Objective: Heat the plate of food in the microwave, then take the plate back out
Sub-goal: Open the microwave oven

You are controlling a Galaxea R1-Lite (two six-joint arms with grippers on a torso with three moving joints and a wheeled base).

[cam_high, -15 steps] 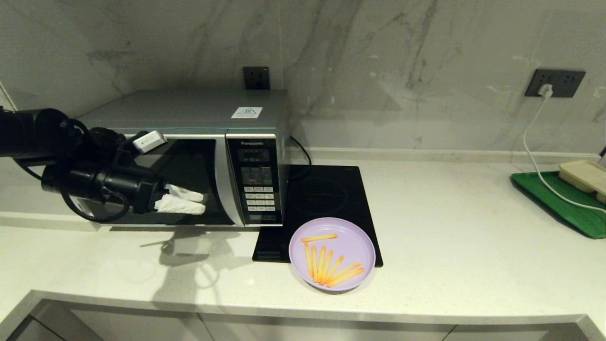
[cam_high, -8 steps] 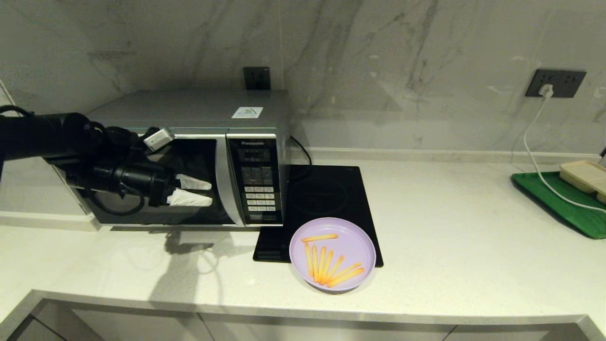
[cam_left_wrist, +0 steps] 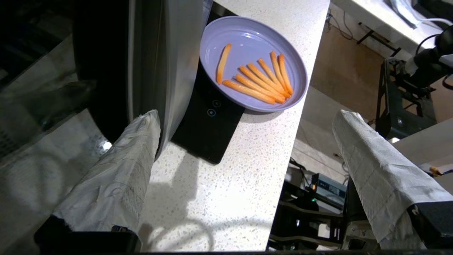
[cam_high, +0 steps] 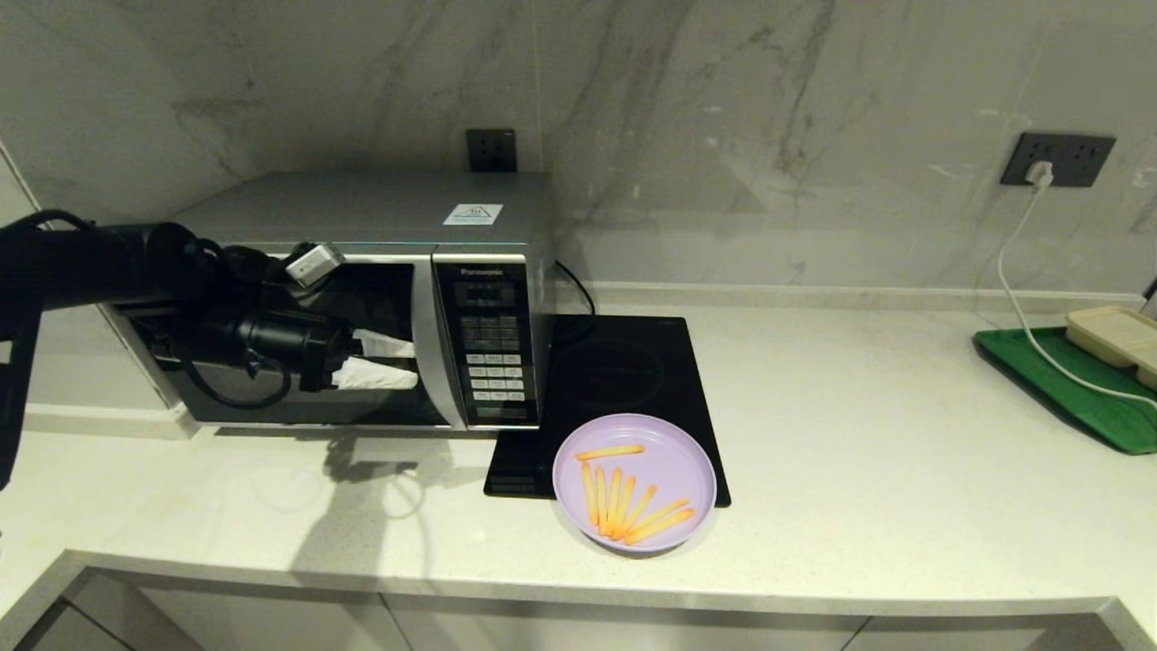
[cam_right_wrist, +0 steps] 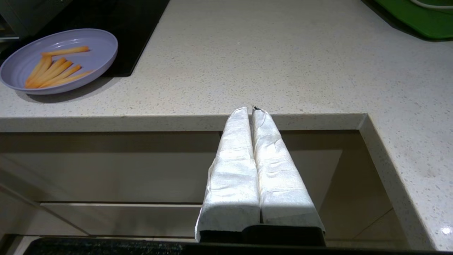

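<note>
The silver microwave (cam_high: 380, 217) stands at the back left of the counter with its dark glass door closed. My left gripper (cam_high: 411, 363) hovers open in front of the door, right beside the curved silver handle strip (cam_high: 430, 344). In the left wrist view that gripper (cam_left_wrist: 246, 117) has one white-wrapped finger (cam_left_wrist: 124, 166) up against the handle strip (cam_left_wrist: 177, 63); nothing lies between the fingers. The lilac plate (cam_high: 673, 470) with several fries (cam_high: 633, 506) sits half on the hob, right of the microwave. My right gripper (cam_right_wrist: 252, 109) hangs shut and empty above the counter's front edge.
A flat black induction hob (cam_high: 615, 371) lies beside the microwave under the plate's back edge. At the far right stands a green tray (cam_high: 1067, 389) with a beige tray (cam_high: 1116, 334) on it, crossed by a white cable (cam_high: 1021, 289).
My left gripper has moved right across the door glass and closer to the handle strip, fingers still open. The plate has not moved.
</note>
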